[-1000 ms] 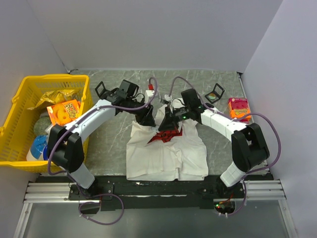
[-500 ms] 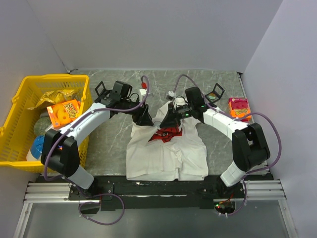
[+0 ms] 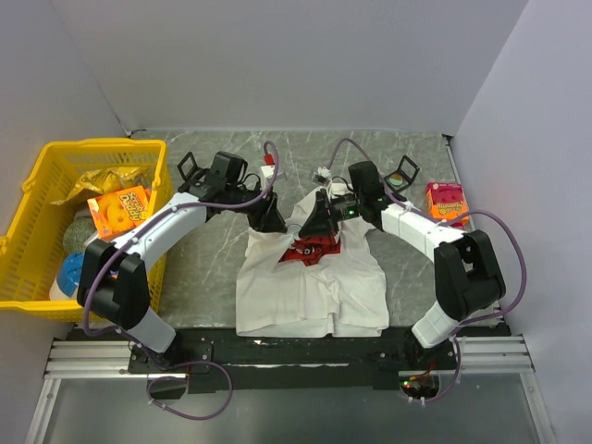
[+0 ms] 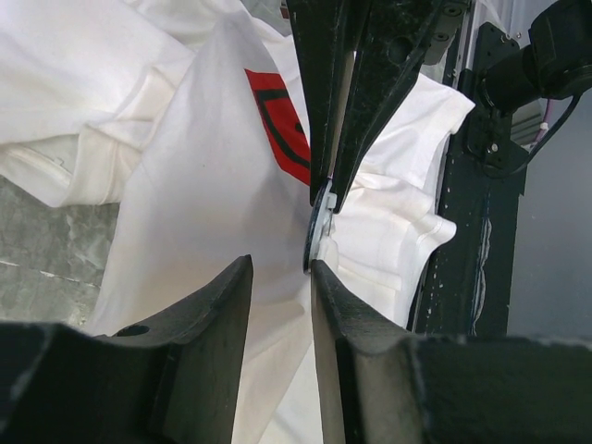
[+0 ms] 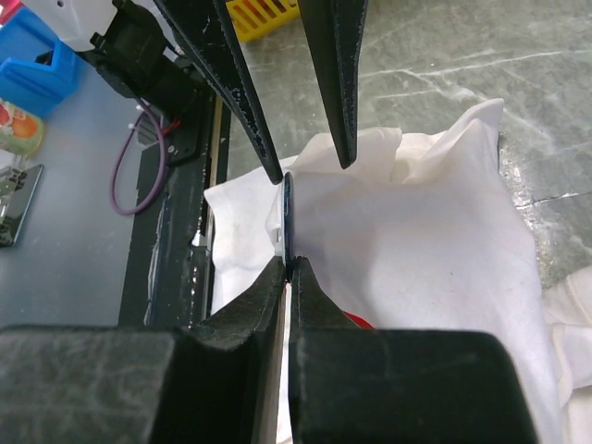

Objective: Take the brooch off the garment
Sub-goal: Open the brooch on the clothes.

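The garment (image 3: 314, 287) lies spread on the grey marbled table (image 3: 208, 264) just ahead of the two arm bases. Its hem is toward the bases, and its chest is drawn up into a peak where the arms meet. The red print (image 3: 310, 250) shows crumpled on the slope of that peak, and a corner of it appears in the left wrist view too.

The brooch (image 4: 320, 227) sits at the top of the peak, seen edge-on as a thin disc. It looks pale from the left wrist and dark from the right wrist (image 5: 288, 208).

The right gripper (image 5: 289, 265) has its jaws pressed together on the brooch's edge. From the left wrist it (image 4: 328, 190) reaches in from the top of the view, its tips meeting on the disc. Whether a fold of white cloth is pinched in with the brooch is hard to say, since fabric hugs the disc on both sides.

The left gripper (image 4: 279, 270) faces it from the other side with its jaws partly apart, and it grips nothing. White cloth shows through the gap. One of its fingertips (image 5: 274, 174) stands just beside the brooch's edge, while the other hangs apart over bare fabric.

Well off to the left a yellow basket (image 3: 102, 145) holds packets. A small orange box (image 3: 446, 202) lies near the right arm — both well apart from the garment.
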{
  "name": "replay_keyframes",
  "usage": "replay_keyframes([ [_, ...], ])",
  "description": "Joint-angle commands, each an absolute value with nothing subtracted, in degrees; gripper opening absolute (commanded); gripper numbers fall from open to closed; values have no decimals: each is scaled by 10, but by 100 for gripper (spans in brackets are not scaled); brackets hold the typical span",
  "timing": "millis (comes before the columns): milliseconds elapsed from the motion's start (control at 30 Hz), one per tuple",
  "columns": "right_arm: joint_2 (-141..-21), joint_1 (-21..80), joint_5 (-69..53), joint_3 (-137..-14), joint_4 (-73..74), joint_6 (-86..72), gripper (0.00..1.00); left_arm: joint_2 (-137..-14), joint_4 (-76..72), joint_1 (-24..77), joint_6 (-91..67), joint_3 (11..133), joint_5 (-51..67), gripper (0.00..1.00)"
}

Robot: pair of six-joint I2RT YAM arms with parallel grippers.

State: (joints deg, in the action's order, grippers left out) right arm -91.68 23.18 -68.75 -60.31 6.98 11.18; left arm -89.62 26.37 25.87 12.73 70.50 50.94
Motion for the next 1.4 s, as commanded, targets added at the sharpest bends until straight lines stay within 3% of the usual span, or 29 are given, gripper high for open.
replay_keyframes([
  [0, -883, 232, -724, -601, 30, 89, 0, -902, 250, 265, 132, 707, 523, 36],
  [267, -882, 228, -719, -595, 8, 66, 0, -903, 258, 283, 143, 707, 530, 35],
  [433, -882, 218, -734, -585, -29, 35, 0, -904, 255, 283, 142, 707, 531, 20],
  [733, -886, 217, -740, -585, -23, 41, 0, -901, 245, 283, 136, 701, 526, 10],
  [867, -890, 218, -738, -587, -9, 51, 2, -899, 243, 283, 138, 700, 527, 1],
  [967, -894, 219, -741, -590, -3, 62, 9, -901, 244, 284, 138, 700, 529, 1],
  [1000, -896, 218, -743, -597, 13, 70, 20, -902, 246, 285, 141, 703, 528, 1],
  [1100, -895, 214, -743, -622, 71, 111, 35, -909, 274, 287, 168, 720, 538, 1],
  [1367, -875, 173, -755, -647, 135, 173, 46, -916, 353, 294, 214, 745, 544, 1],
])
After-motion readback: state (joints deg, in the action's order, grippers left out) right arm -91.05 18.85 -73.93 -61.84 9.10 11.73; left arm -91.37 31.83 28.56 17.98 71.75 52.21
